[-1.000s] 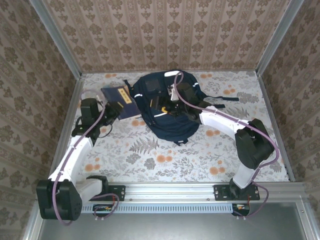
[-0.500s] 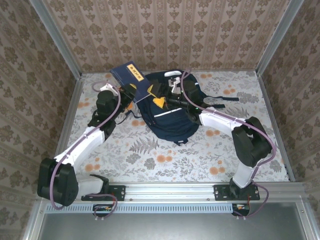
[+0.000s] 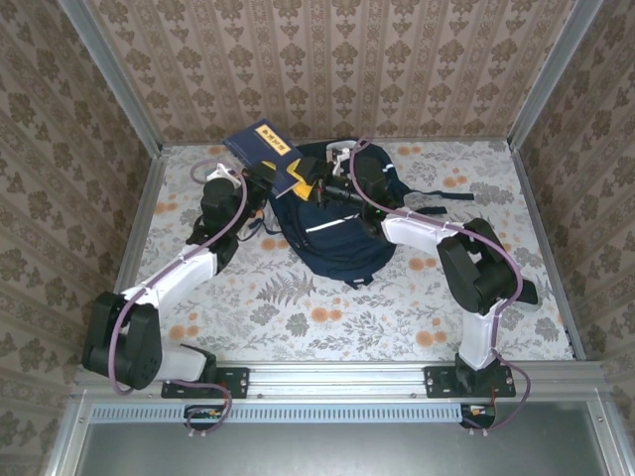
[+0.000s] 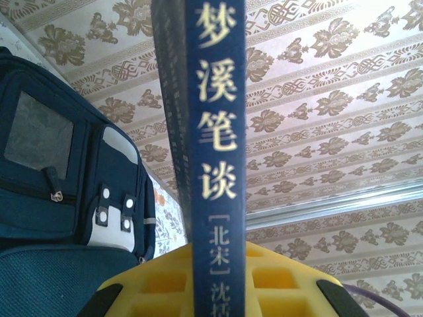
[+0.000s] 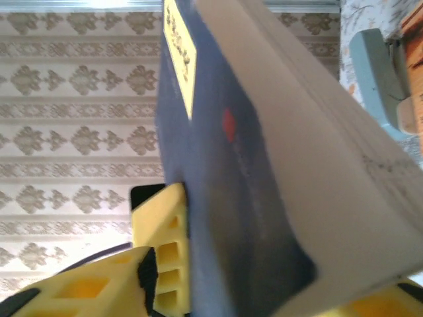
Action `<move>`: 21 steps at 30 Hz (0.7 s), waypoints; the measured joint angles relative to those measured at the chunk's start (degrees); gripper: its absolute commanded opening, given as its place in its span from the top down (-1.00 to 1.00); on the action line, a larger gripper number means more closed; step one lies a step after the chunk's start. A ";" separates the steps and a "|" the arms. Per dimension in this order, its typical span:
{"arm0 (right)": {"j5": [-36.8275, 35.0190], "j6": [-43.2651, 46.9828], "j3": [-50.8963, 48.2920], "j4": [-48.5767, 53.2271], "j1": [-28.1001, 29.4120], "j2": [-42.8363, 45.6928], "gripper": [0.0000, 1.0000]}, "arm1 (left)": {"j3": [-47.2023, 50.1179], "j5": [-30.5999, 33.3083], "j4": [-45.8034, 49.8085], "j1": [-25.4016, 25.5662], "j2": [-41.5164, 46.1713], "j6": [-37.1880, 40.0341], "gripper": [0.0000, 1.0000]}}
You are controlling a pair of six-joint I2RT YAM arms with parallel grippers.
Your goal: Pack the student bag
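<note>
The student bag (image 3: 337,233), a navy backpack with white stripes, lies at the back middle of the table; its front pocket (image 4: 46,165) also appears in the left wrist view. A blue book (image 3: 264,149) with a yellow label is held tilted up over the bag's left top. My left gripper (image 3: 282,184) is shut on its lower end, with the spine (image 4: 215,165) rising between the yellow fingers (image 4: 152,281). My right gripper (image 3: 317,188) reaches in from the right. Its jaws straddle the book (image 5: 251,198) and stand half closed, the left one clear of the cover.
Patterned wallpaper walls and aluminium posts (image 3: 119,89) close in the back and both sides. The bag's dark straps (image 3: 437,194) trail right on the floral tablecloth. A metal rail (image 3: 337,382) runs along the near edge.
My left arm has lifted the book from the table beside the bag up over the bag's top. My right gripper has moved left to the book and its jaws have narrowed.
</note>
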State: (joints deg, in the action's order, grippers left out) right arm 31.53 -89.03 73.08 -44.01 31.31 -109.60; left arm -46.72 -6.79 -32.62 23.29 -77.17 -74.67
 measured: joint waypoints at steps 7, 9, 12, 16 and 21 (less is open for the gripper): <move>-1.70 -1.22 -1.18 -0.87 -0.74 -0.09 0.67 | 0.00 0.00 -0.85 0.00 -0.09 -0.83 0.70; -2.08 -0.74 -1.60 -0.83 -0.83 0.04 0.81 | 0.11 -0.02 0.20 0.11 -0.09 -0.83 0.58; -2.86 0.85 -2.56 -0.31 -1.33 0.81 0.91 | 0.33 -0.44 0.55 0.11 -0.09 -0.63 0.12; -4.44 4.79 -5.57 3.32 -2.95 3.32 0.95 | 1.22 -1.22 3.43 0.22 0.96 1.79 -0.46; -7.39 14.27 -9.60 14.49 -5.68 9.29 0.95 | 0.33 -0.37 20.28 0.33 5.01 10.34 -0.74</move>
State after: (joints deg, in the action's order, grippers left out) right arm 24.14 -74.76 63.48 -29.52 25.63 -100.31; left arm -46.39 -7.16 -12.34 23.62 -72.16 -64.34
